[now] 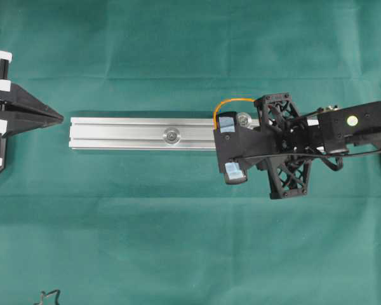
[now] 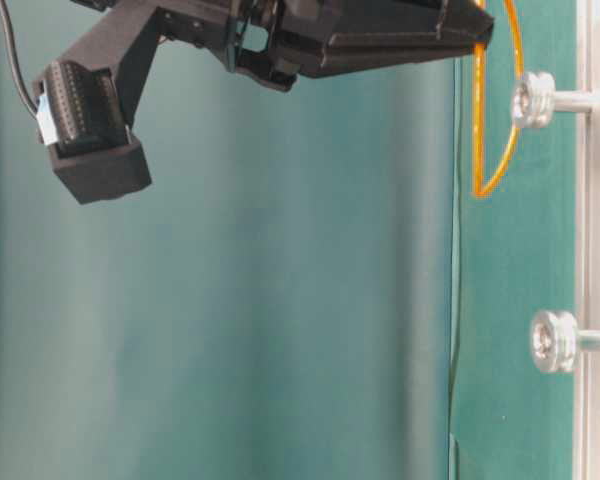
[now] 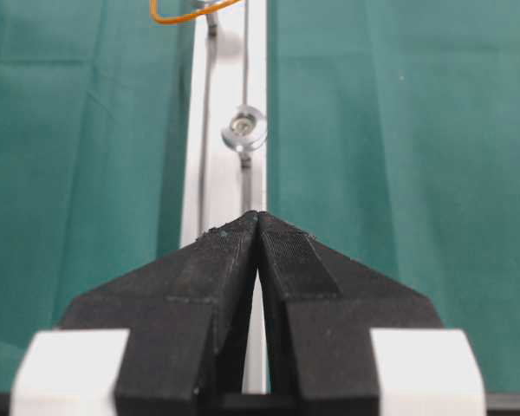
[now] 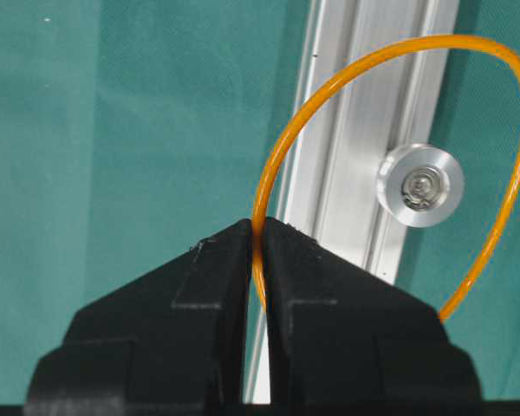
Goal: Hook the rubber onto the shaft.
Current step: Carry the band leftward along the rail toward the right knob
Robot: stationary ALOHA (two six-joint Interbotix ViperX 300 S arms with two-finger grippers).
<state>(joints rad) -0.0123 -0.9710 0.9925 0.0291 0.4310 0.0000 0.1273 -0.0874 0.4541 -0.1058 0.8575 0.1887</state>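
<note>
While we look down from overhead, we see the right gripper (image 1: 236, 135) over the right end of the aluminium rail (image 1: 124, 133), with the rubber band (image 1: 232, 105) arching out as an orange curve beside the shaft (image 1: 244, 119) there. A second shaft (image 1: 171, 135) stands bare at mid-rail. The left gripper (image 1: 51, 118) waits well apart, off the rail's left end. Whether the band circles the post we cannot tell from here.

At table level, we see what the top view hides: the rubber band (image 2: 498, 120) hangs from the right gripper's tip (image 2: 480, 30), and its loop appears to sit at the head of the shaft (image 2: 533, 99), not yet down on the stem. The second shaft (image 2: 552, 341) carries nothing.

From the left wrist, our left gripper (image 3: 258, 227) shows its jaws pressed together on nothing, aimed along the rail (image 3: 225, 130).

From the right wrist, we see the right gripper (image 4: 257, 236) pinching the rubber band (image 4: 390, 56) between closed jaws, and the loop frames the shaft (image 4: 420, 185).

We judge the hooking nearly there: lowering the loop over the head and releasing remain.
</note>
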